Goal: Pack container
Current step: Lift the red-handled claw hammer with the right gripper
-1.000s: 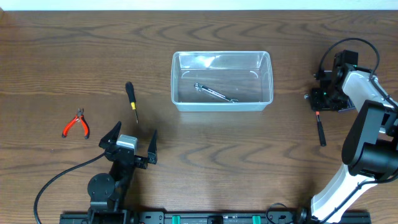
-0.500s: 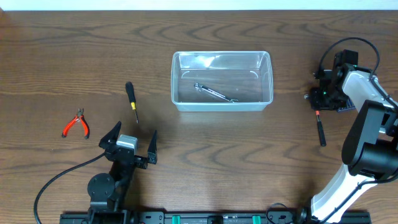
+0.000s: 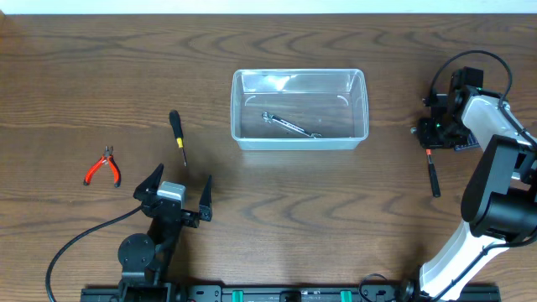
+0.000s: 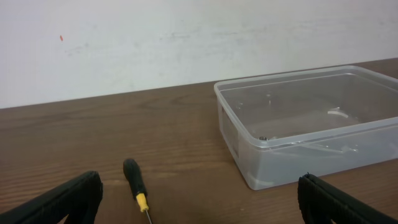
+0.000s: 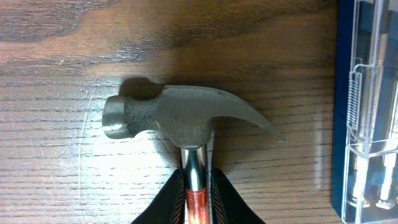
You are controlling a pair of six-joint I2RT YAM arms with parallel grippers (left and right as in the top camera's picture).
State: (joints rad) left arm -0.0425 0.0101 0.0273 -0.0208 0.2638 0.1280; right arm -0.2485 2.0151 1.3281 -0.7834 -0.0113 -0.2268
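Two black fingers of my right pincer (image 5: 198, 173) are still closing on the steel-headed claw hammer with a red and black handle (image 5: 180, 121). One finger is at each side of its bright neck, just below the head, but they do not both press the metal yet. The hammer lies flat on the brown wooden table (image 3: 101, 67), well apart from the clear plastic rectangular container (image 3: 299, 143), on the side toward my right arm.

I think the grip is well placed, because the weight is in the head. The long handle may tip down when I lift, so I should first be sure the squeeze is firm, then rise slowly and straight. A blue case with a clear lid (image 5: 367, 106) lies just beside the hammer, on the side away from the container, and I must not drag the claw over it.

Inside the container a silver metal wrench (image 3: 289, 125) already lies on the floor. I would turn the hammer along the container's long side and lower it in rather than drop it.

My left pincer (image 3: 182, 174) stands wide open and holds nothing, on the other side of the container, near the black-handled screwdriver with a yellow band (image 3: 177, 132).
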